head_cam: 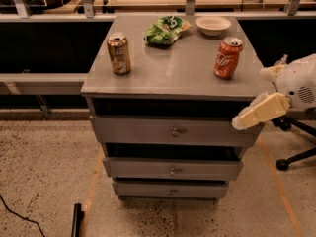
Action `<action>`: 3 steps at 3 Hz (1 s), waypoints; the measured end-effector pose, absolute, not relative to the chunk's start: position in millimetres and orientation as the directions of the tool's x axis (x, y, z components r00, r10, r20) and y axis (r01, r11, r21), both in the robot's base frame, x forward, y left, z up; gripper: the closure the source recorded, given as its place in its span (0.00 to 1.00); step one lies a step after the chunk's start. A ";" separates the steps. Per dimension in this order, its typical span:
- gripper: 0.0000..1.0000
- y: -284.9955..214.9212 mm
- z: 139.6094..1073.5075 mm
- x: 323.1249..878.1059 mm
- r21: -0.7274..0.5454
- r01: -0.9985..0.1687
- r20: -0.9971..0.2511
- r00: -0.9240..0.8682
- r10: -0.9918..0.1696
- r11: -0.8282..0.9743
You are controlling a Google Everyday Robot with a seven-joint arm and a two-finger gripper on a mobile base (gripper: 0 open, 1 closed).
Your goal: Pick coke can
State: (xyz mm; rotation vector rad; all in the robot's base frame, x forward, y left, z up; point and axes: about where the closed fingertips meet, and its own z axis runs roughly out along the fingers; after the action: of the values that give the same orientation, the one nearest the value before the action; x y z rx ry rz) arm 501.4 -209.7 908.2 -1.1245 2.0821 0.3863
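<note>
Coke can (227, 58) is seen upright on the drawer cabinet (177, 70). Gripper (249, 117) is held by its front-right corner; it is open.

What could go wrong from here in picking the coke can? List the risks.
1. The gripper sits above tabletop height by the front right corner of the cabinet; coming down toward the coke can, it could hit the tabletop.
2. The coke can stands upright near the right edge; a sideways bump could knock it off.
3. The similar-sized gold-brown can on the left could be grabbed instead.
</note>
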 end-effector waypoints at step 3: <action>0.00 -214.8 911.6 543.4 -0.135 -0.741 -0.793 -0.318 -0.520 0.658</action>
State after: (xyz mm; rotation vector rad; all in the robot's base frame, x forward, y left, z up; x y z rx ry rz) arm 543.4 -214.8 911.6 -0.9810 1.9985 0.3188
